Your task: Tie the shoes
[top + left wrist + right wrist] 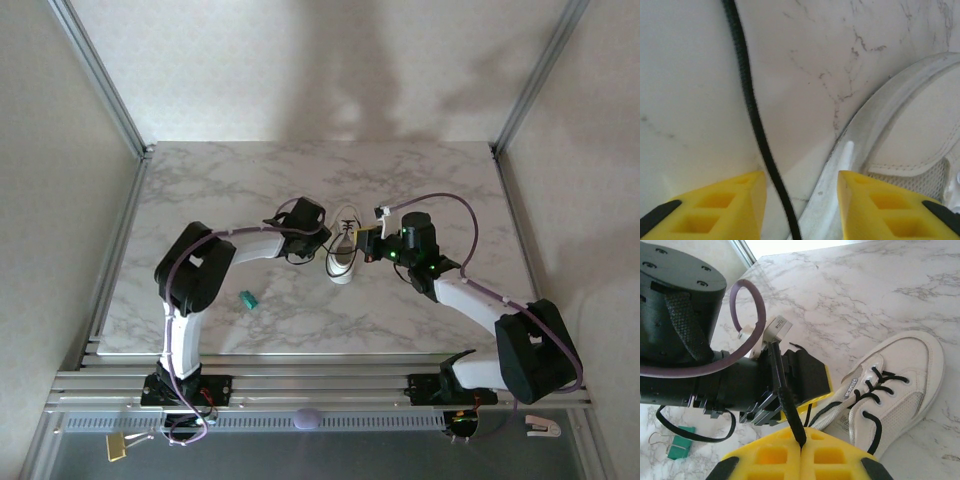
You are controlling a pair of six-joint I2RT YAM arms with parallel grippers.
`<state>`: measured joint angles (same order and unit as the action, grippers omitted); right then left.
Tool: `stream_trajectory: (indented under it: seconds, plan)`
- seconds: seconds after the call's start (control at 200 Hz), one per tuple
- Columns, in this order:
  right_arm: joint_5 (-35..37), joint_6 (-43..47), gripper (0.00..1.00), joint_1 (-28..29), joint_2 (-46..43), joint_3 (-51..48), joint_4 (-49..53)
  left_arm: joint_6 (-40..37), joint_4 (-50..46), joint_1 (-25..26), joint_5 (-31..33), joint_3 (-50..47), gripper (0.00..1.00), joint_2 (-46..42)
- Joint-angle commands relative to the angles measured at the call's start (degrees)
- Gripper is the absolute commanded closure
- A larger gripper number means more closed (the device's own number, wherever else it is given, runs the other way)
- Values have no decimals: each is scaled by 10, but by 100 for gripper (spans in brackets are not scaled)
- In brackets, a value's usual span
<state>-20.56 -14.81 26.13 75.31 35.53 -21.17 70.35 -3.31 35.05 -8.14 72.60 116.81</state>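
White low-top sneaker (343, 265) sits sole down near the middle of the marble desk (230, 180), between the two arms, its long axis running away from the bases. Black laces are threaded through the eyelets, with loose lengths trailing off the shoe. In the left wrist view, the left end effector (800, 182) is low over the desk just beside the sneaker. Its yellow fingers (715, 205) stand apart. A loose lace (747, 100) lies on the marble and passes through the gap between them, nearer the finger on the left of that view and not pinched. The other finger hangs over the sneaker's pale rubber sole edge. In the right wrist view, the right end effector (801, 445) is on the opposite side of the shoe. Its yellow fingers are pressed together and clamped on a held lace (787, 395). That lace rises fairly straight from the pinch and crosses in front of the left arm's black wrist. I cannot tell where its far end goes. A small teal clip (247, 299) lies on the desk by the left arm, well apart from the sneaker.
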Motion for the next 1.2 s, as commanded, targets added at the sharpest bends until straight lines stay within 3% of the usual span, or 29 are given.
stream_trajectory:
  seconds: [0.0, 0.275, 0.455, 0.646, 0.761, 0.981, 1.196]
  plan:
    - [3, -8, 100, 4, -12, -7, -7, 3, 22, -2, 4, 25, 64, 44]
    - [6, -11, 100, 3, -17, -1, 5, -56, 6, -6, 45, 62, 100, 34]
    - [4, -14, 100, 4, -34, 18, 33, -104, -2, -6, 91, 47, 100, -25]
    - [67, -13, 100, 2, -70, 48, 111, -138, -4, -6, 145, -12, 100, -115]
    - [66, -18, 100, 0, -97, 69, 144, -152, -6, -6, 164, -41, 100, -157]
    - [44, -34, 100, 0, -136, 102, 173, -185, 5, -6, 168, -73, 100, -203]
    - [92, -16, 100, -1, -150, 134, 226, -205, 13, -6, 158, -74, 100, -211]
